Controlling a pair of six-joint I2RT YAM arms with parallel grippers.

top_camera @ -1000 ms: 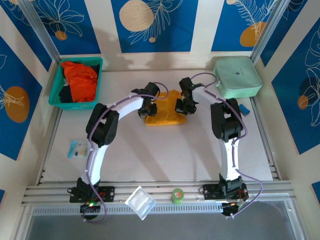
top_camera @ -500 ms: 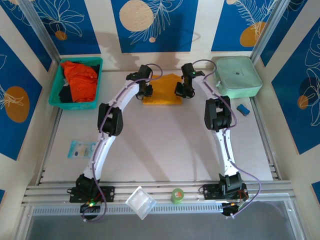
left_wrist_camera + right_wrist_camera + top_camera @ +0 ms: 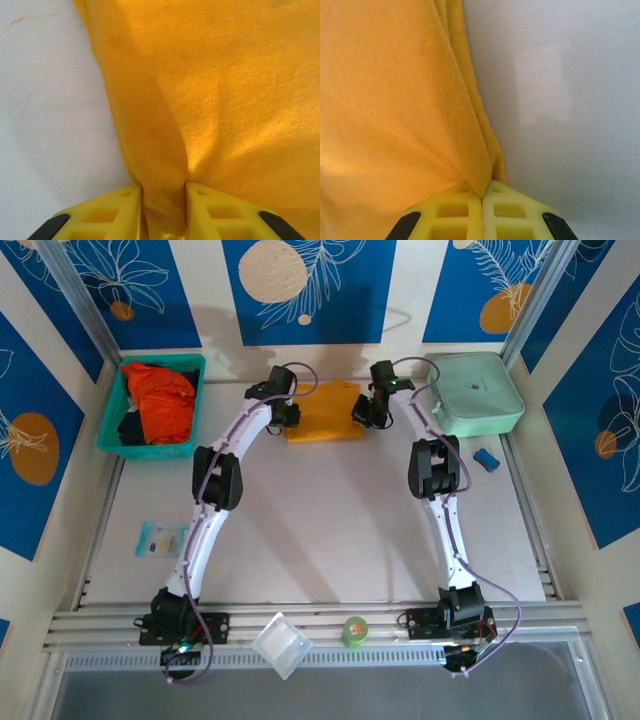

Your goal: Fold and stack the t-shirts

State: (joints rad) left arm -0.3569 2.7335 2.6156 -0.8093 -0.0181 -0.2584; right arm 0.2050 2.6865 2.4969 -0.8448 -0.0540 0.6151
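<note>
The mustard-yellow t-shirt point(image 3: 323, 412) lies as a folded rectangle at the far middle of the white table, held at both ends. My left gripper point(image 3: 288, 416) pinches its left edge; in the left wrist view a bunched fold of the yellow shirt point(image 3: 215, 100) sits between the yellow fingers point(image 3: 115, 212) of the left gripper point(image 3: 163, 210). My right gripper point(image 3: 362, 412) is shut on the right edge, and the wrist view shows the shirt hem point(image 3: 395, 100) clamped in the right gripper point(image 3: 482, 200). The red-orange t-shirt point(image 3: 162, 400) is crumpled in the teal basket point(image 3: 152, 447).
A mint-green box point(image 3: 476, 392) stands at the back right, close to my right arm. A small blue object point(image 3: 487, 459) lies below it. A packet point(image 3: 160, 538) is at the left; a clear container point(image 3: 280, 644) and a green tape roll point(image 3: 354, 630) rest on the front rail.
Both grippers have carried the yellow shirt from the table's middle toward the back wall, keeping hold of its two ends. In the last half second the move was small.
</note>
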